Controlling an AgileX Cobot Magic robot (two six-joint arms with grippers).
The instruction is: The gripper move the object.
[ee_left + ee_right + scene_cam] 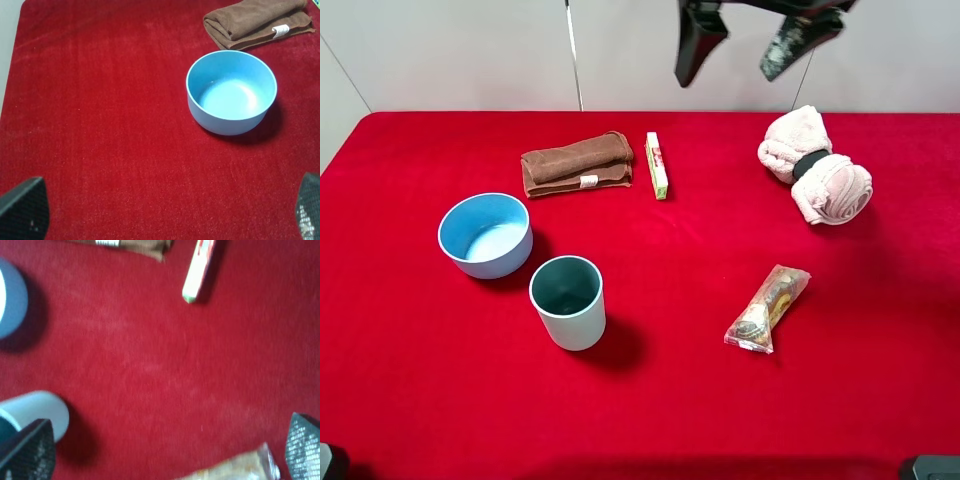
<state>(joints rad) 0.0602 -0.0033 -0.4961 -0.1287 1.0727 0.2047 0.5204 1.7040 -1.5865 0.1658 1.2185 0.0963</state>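
The object, a slim light green box [657, 165] with red and white markings, lies on the red cloth beside a brown towel; it also shows in the right wrist view [200, 270]. My right gripper [745, 45] hangs high above the middle of the table, open and empty, on the near side of the box. Its two fingertips [27, 452] stand wide apart in the right wrist view. My left gripper [165, 215] is open and empty over bare cloth near a blue bowl, far from the box. It does not show in the high view.
A folded brown towel [577, 163] lies just left of the box. A blue bowl [485, 262] and a grey-blue cup [570, 325] stand at front left. A rolled pink towel [815, 165] is at back right. A clear snack packet [768, 308] lies at front right.
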